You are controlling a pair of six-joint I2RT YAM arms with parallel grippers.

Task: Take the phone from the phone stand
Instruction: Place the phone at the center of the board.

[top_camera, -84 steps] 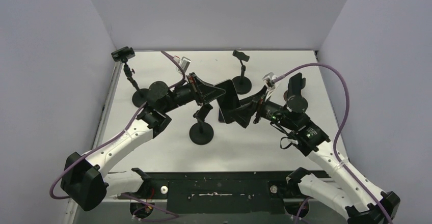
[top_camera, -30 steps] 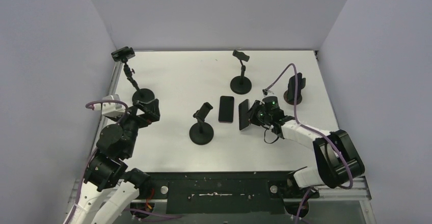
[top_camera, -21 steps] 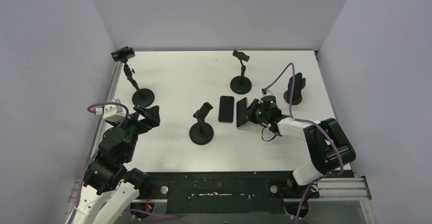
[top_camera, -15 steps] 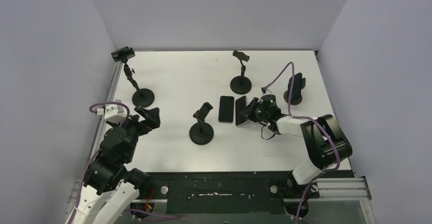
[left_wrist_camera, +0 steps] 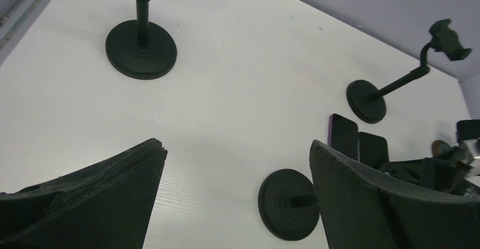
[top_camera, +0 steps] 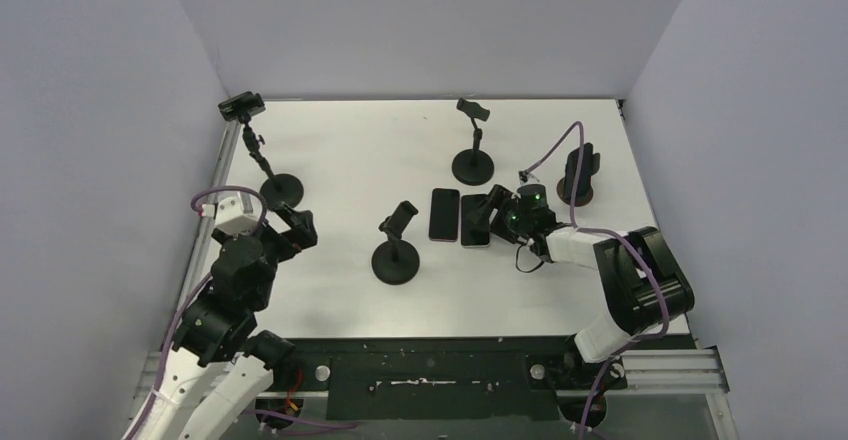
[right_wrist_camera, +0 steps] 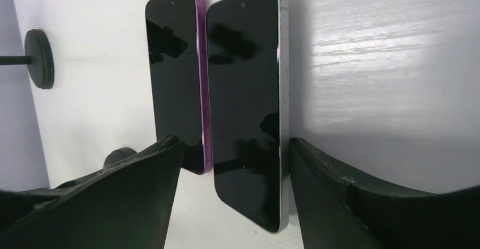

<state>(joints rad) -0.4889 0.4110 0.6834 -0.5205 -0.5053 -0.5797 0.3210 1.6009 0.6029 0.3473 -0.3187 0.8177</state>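
Under the wide-open right tool (top_camera: 482,222), the silver-edged black phone (right_wrist_camera: 243,107) looked slick and stiff, best pinched by its long edges.

White table (top_camera: 340,150) bears two phones (right_wrist_camera: 243,102) (side by side) and four stands (top_camera: 395,260).

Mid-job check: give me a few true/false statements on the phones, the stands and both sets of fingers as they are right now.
1. Two phones, a purple-edged phone and a silver-edged phone, lie side by side on the table. True.
2. In the right wrist view, the silver-edged phone is on the left. False: it is on the right.
3. The left fingers are open and hold nothing. True.
4. A phone sits in the middle stand. False: the centre phone stand is empty.
5. The right arm's grip is shut. False: the right fingers are open, astride the silver-edged phone's end.
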